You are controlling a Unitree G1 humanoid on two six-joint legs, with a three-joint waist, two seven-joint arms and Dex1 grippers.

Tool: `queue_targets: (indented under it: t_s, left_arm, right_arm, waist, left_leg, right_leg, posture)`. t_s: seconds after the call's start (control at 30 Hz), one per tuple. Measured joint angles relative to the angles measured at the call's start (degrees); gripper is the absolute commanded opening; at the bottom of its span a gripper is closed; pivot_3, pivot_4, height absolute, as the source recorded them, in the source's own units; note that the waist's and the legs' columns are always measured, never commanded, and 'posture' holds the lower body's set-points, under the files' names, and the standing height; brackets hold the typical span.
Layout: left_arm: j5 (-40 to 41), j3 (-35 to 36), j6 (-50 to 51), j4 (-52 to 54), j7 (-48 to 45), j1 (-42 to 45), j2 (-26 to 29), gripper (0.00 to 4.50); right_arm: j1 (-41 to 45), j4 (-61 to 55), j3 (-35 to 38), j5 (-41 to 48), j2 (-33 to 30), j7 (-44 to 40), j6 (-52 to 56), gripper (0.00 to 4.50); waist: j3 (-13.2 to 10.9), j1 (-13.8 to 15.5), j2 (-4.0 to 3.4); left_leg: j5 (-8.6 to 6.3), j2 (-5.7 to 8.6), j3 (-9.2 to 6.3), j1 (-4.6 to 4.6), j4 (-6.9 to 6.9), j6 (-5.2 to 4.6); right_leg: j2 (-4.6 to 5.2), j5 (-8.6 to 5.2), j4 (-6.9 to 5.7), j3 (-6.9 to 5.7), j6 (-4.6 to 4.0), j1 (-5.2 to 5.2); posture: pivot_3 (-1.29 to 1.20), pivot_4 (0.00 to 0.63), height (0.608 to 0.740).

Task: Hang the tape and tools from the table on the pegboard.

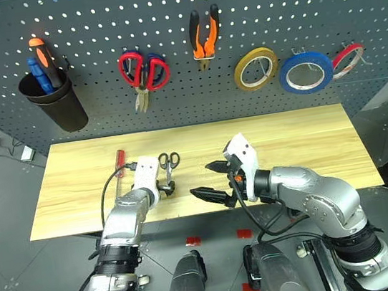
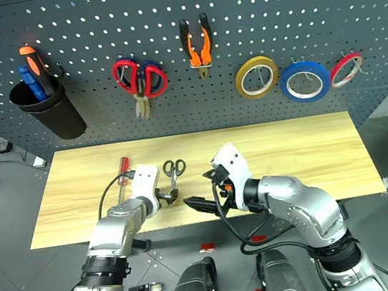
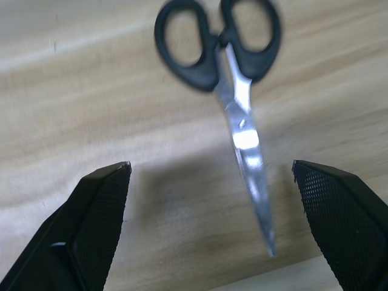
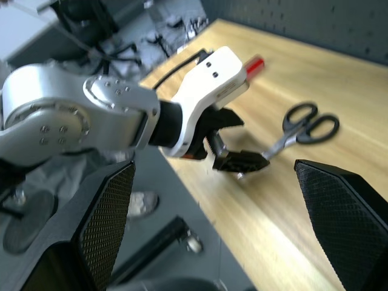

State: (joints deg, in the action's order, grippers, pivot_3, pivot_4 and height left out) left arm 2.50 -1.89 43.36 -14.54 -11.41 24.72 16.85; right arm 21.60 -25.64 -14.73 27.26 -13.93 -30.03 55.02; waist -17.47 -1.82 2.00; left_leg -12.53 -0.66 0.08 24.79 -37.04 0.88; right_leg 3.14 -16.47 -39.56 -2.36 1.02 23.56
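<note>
Pegboard (image 1: 179, 39) fills the wall ahead of me, dark grey and full of holes. On it, going across from my left, I see a black cup (image 1: 58, 103) holding an orange-handled screwdriver (image 1: 44, 58) and a blue-handled screwdriver (image 1: 39, 74), then red-handled scissors (image 1: 144, 71), the orange-and-black pliers (image 1: 205, 37) hanging on a hook, a yellow tape roll (image 1: 255, 69), the blue tape (image 1: 305, 72) on its hook, and a thin red roll (image 1: 348, 58) just beside the blue one.

Below it the light wooden table (image 1: 309, 144) runs across my view. The red-handled screwdriver (image 1: 119, 164) lies on the table's left part, and the small black-handled scissors (image 1: 169, 165) lie flat near it, handles toward the pegboard and blades pointing back toward me.

My left gripper (image 3: 212, 176) is low over the table at the scissors; its jaws are spread wide, one finger on either side of the blade tips without gripping them. My right gripper (image 1: 213, 180) hangs over the near edge of the table, just right of the scissors, pointing toward the left arm; its jaws are also spread wide and hold nothing.
</note>
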Motion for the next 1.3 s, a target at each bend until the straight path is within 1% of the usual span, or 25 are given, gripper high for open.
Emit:
queue_targets:
  t_s: [0.2,0.33,0.43,0.47,0.7,0.73,0.77,0.83,0.87,1.0,1.1,1.17,1.2,1.3]
  left_arm:
    - [-1.0,0.0,-3.5,-6.5,3.3,4.4,-2.9,4.50]
    - [-1.6,-0.1,-5.2,-8.7,3.8,5.4,-3.5,4.50]
    - [-1.8,-0.2,-5.8,-9.1,3.6,5.4,-3.7,3.95]
    - [-1.8,-0.4,-6.0,-9.1,3.4,5.3,-3.9,3.69]
    - [-1.7,0.3,-6.4,-9.0,3.4,4.8,-4.4,1.61]
    - [-1.7,0.5,-6.4,-9.0,3.5,4.7,-4.3,1.37]
    - [-1.7,0.9,-6.5,-8.9,3.5,4.5,-4.3,0.98]
    - [-1.6,1.7,-6.6,-8.7,3.5,4.0,-3.6,0.37]
    - [-1.6,2.0,-6.6,-8.1,3.4,3.4,-3.1,0.23]
    - [-1.6,2.3,-6.4,-4.9,2.2,0.3,-0.9,0.24]
    - [-1.4,2.2,-5.8,-1.0,-0.6,-2.8,1.3,0.24]
    - [-0.8,1.8,-4.6,3.9,-3.5,-5.7,3.5,0.24]
    - [-0.4,1.8,-4.1,6.1,-4.7,-6.5,4.4,0.24]
    - [1.8,2.5,-3.0,13.6,-8.1,-7.1,6.3,0.24]
  right_arm:
    - [0.0,0.0,0.0,1.2,0.0,0.0,0.3,4.49]
    - [-0.5,0.0,0.3,3.1,0.3,0.1,1.2,4.49]
    - [-0.7,-0.1,1.9,4.6,0.6,0.3,2.2,4.50]
    - [-0.7,-0.1,2.5,5.2,0.7,0.4,2.6,4.50]
    - [-0.2,-0.1,5.6,7.8,0.5,1.2,4.3,4.50]
    - [-0.1,-0.1,5.6,7.8,0.3,1.3,4.4,4.50]
    - [0.0,-0.1,5.6,7.8,0.2,1.3,4.4,4.50]
    - [0.0,-0.1,5.6,7.8,-0.1,1.4,4.4,4.50]
    - [0.1,-0.1,5.6,7.8,-0.3,1.4,4.4,4.50]
    - [0.4,-0.1,4.3,7.0,-1.8,1.5,3.7,4.50]
    - [1.0,-1.1,1.5,3.5,-4.8,1.4,1.3,4.50]
    - [2.9,-2.7,-2.2,-1.2,-8.8,1.1,-2.7,4.50]
    - [3.4,-3.7,-3.0,-2.5,-9.9,0.8,-4.0,4.50]
    - [4.9,-7.6,-5.1,-4.0,-11.0,-0.7,-6.7,4.50]
  waist:
    - [0.0,0.0,0.02]
    - [0.0,0.0,0.03]
    - [0.0,0.0,0.03]
    - [0.0,0.0,0.03]
    - [0.0,-0.3,0.04]
    - [0.0,-0.3,0.04]
    - [0.0,-0.4,0.04]
    - [0.0,-0.6,0.04]
    - [0.0,-0.7,0.04]
    - [0.0,-0.9,0.04]
    - [0.0,-1.0,0.03]
    - [0.0,-1.0,0.01]
    - [0.0,-1.0,0.02]
    - [0.0,-0.8,0.02]
  left_leg:
    - [0.00,0.00,-0.01,-0.02,0.00,0.00]
    - [0.00,-0.01,-0.02,-0.07,0.00,0.00]
    - [0.00,-0.01,-0.03,-0.11,0.00,0.01]
    - [0.00,-0.01,-0.02,-0.11,-0.01,0.01]
    - [0.00,-0.03,-0.01,-0.16,0.02,0.01]
    - [0.00,-0.04,-0.01,-0.16,0.02,0.01]
    - [0.00,-0.04,-0.01,-0.16,0.03,0.01]
    - [0.00,-0.03,0.01,-0.16,0.03,0.01]
    - [0.00,-0.04,0.01,-0.16,0.03,0.01]
    - [0.00,-0.03,0.02,-0.16,0.04,0.01]
    - [0.00,-0.03,0.01,-0.15,0.06,0.01]
    - [0.00,-0.02,0.02,-0.10,0.07,0.01]
    - [0.00,-0.04,0.01,-0.10,0.09,0.01]
    - [0.00,-0.06,-0.07,-0.05,0.10,0.02]
  right_leg:
    - [0.01,0.00,0.04,-0.03,0.00,-0.06]
    - [0.00,0.00,0.03,-0.04,0.00,-0.10]
    - [0.00,0.01,0.03,-0.04,0.01,-0.15]
    - [0.00,0.01,0.03,-0.04,0.01,-0.16]
    - [-0.01,0.01,0.02,-0.03,0.01,-0.17]
    - [-0.01,0.01,0.02,-0.03,0.01,-0.17]
    - [-0.01,0.01,0.03,-0.03,0.01,-0.17]
    - [-0.01,0.01,0.02,-0.02,0.01,-0.17]
    - [-0.01,0.01,0.03,-0.02,0.01,-0.17]
    - [0.00,0.01,0.04,0.00,0.01,-0.17]
    - [0.00,0.01,0.09,0.00,0.01,-0.15]
    - [0.00,0.00,0.09,0.01,0.02,-0.08]
    - [-0.01,0.00,0.13,0.00,0.02,-0.08]
    - [-0.01,0.00,0.17,-0.10,0.02,-0.08]
  posture:
    - [-0.07,0.303,0.740]
    - [-0.08,0.302,0.740]
    - [-0.08,0.300,0.740]
    - [-0.08,0.300,0.740]
    - [-0.08,0.302,0.740]
    - [-0.08,0.302,0.740]
    - [-0.08,0.302,0.740]
    - [-0.08,0.302,0.740]
    - [-0.08,0.302,0.740]
    - [-0.08,0.302,0.740]
    - [-0.09,0.301,0.740]
    - [-0.09,0.302,0.740]
    - [-0.08,0.301,0.740]
    - [-0.08,0.299,0.740]
